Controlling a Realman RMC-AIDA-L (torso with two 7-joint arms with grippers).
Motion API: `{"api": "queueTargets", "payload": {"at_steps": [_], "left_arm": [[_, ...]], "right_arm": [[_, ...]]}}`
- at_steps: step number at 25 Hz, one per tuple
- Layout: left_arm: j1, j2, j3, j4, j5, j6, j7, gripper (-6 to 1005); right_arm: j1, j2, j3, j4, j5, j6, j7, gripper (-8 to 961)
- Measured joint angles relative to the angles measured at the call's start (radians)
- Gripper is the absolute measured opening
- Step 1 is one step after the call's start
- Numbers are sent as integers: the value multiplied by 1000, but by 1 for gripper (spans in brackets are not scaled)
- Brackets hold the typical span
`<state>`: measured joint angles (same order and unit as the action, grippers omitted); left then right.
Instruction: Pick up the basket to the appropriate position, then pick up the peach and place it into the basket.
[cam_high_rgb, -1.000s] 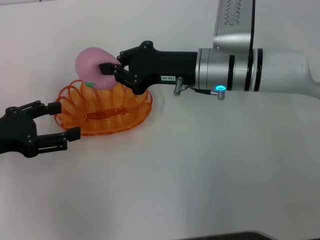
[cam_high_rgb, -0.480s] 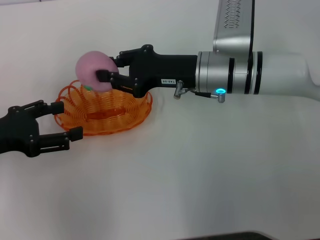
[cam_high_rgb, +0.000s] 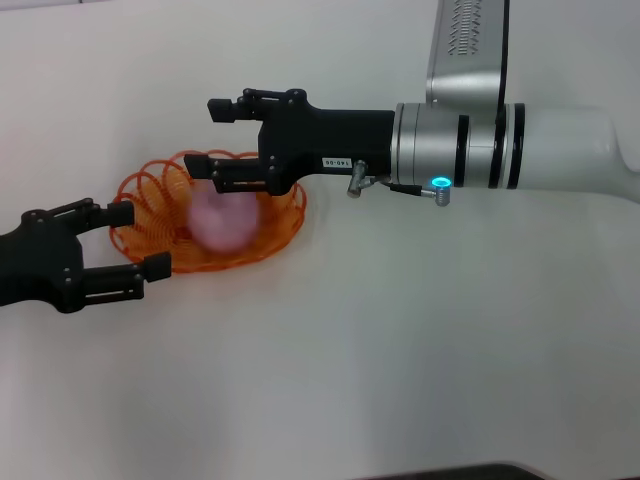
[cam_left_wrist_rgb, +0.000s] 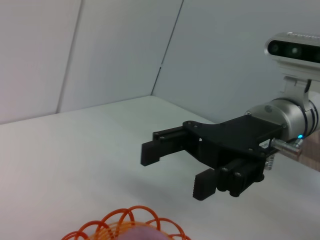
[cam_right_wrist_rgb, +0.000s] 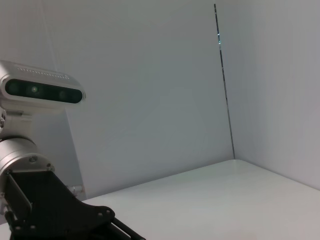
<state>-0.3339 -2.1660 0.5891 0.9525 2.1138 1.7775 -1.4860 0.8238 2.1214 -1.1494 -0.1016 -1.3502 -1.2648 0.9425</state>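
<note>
at the left edge of the head view, the left gripper (cam_high_rgb: 128, 240) sits low over the white table (cam_high_rgb: 400, 350), its jaws spread wide and holding nothing; its upper fingertip lies at the basket's left rim, though contact cannot be told. just to its right, in the middle left of the frame, the orange basket (cam_high_rgb: 150, 200) rests on the table with the peach (cam_high_rgb: 222, 222) inside it, a blurred pink shape seen through the open top, so its green spot cannot be made out. above the basket's far rim, the right gripper (cam_high_rgb: 213, 143) hangs with its jaws apart and empty, one finger high, the other low across the basket's top edge, hiding part of the rim. its black body and silver arm run off to the right of the frame. in the left wrist view only the top of the basket (cam_left_wrist_rgb: 125, 227) and a sliver of peach (cam_left_wrist_rgb: 140, 235) show at the bottom edge, cut off, with the right gripper (cam_left_wrist_rgb: 177, 167) open at centre.
</note>
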Motion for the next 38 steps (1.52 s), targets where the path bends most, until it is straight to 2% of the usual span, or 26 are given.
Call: {"api": "queueTargets", "payload": {"at_steps": [3, 6, 11, 19, 22, 24, 26, 32, 35, 38], "left_arm": [[-4, 0, -2, -3, 0, 9, -1, 904], [-7, 1, -5, -4, 0, 10, -2, 903], [-10, 2, -3, -5, 0, 12, -2, 903], [-13, 2, -5, -5, 0, 19, -4, 903], [-13, 3, -6, -5, 0, 19, -3, 903], [-13, 3, -6, -5, 0, 19, -3, 903], [-13, 3, -5, -5, 0, 19, -3, 903], [-8, 3, -6, -5, 0, 20, -3, 903], [-7, 3, -4, -5, 0, 21, -3, 903], [-8, 3, -3, -5, 0, 21, -2, 903]], "right_arm": [[0, 0, 3, 0, 0, 0, 0, 610], [0, 0, 6, 0, 0, 0, 1, 840], [0, 0, 9, 6, 0, 0, 2, 944], [-5, -1, 9, 12, 12, -17, 8, 944], [-11, -12, 4, -17, 11, -65, 67, 945], [-28, -23, -4, -76, 2, -109, 147, 945], [-68, -31, -16, -188, -29, -140, 254, 945], [-214, -40, -24, -648, -256, -207, 618, 945], [-237, -55, -19, -784, -375, -268, 745, 940], [-227, -70, -10, -874, -514, -344, 843, 934]]}}
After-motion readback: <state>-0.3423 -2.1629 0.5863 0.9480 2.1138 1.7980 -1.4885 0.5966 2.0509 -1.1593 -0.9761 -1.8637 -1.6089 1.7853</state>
